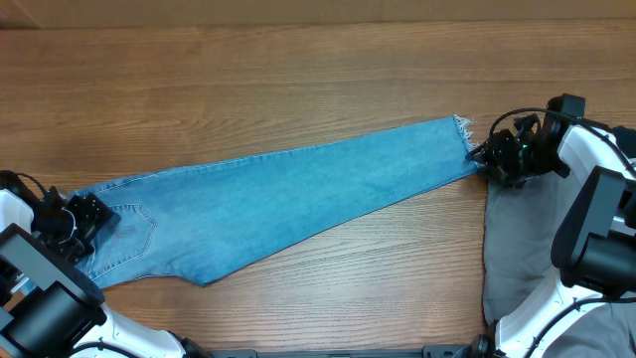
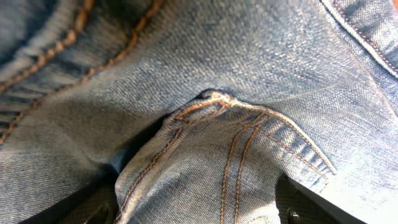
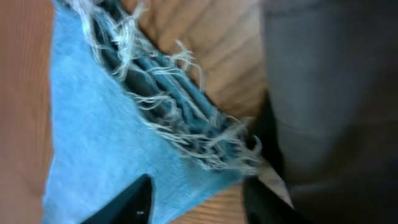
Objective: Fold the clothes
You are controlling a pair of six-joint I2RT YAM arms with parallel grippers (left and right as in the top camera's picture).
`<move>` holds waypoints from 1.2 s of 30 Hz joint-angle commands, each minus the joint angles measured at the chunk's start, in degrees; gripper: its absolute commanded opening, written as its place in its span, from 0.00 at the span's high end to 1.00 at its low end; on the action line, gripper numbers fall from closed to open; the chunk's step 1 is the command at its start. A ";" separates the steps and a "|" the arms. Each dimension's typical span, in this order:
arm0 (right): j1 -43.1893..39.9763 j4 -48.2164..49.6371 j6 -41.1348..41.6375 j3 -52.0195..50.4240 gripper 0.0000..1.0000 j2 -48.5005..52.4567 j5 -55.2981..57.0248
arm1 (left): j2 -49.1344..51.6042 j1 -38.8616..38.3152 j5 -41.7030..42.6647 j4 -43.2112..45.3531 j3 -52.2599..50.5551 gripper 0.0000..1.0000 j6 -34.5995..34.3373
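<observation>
Light blue denim jeans (image 1: pixel 298 194) lie flat and stretched slantwise across the table, waist at the left, frayed ankle hems (image 1: pixel 462 124) at the right. My left gripper (image 1: pixel 91 221) is at the waist end. In the left wrist view its fingers (image 2: pixel 196 208) stand apart around a raised fold of stitched denim (image 2: pixel 236 93). My right gripper (image 1: pixel 484 154) is at the ankle end. In the right wrist view its fingers (image 3: pixel 196 199) stand apart around the corner of the frayed hem (image 3: pixel 180 118), with wood showing between them. No black garment is in view.
Grey trousers (image 1: pixel 517 239) lie at the right edge, just under and in front of my right gripper, and also show in the right wrist view (image 3: pixel 329 93). Bare wooden table (image 1: pixel 298 80) stretches behind the jeans and in front of them (image 1: pixel 378 288).
</observation>
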 commanded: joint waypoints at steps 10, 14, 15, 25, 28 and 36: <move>2.64 11.96 3.23 -6.14 0.45 0.37 1.73 | -0.72 0.15 12.41 -2.75 3.41 0.50 10.12; 2.93 16.33 2.84 -6.21 0.57 0.37 -0.68 | -4.66 0.15 13.35 -4.59 5.92 0.46 10.25; 2.95 16.87 2.80 -6.21 0.60 0.37 -1.11 | -6.32 0.15 13.73 -5.14 6.73 0.46 10.23; 1.20 15.43 0.22 -3.82 0.96 -3.80 -5.73 | -20.50 0.15 14.12 -10.47 11.13 0.29 9.92; -1.01 13.86 0.50 -2.34 0.96 -7.93 -5.51 | -21.68 0.15 14.34 -11.50 11.13 0.26 9.16; -11.89 6.14 2.12 7.63 0.96 -17.75 -4.28 | -21.68 0.17 17.66 -14.99 11.13 0.27 9.20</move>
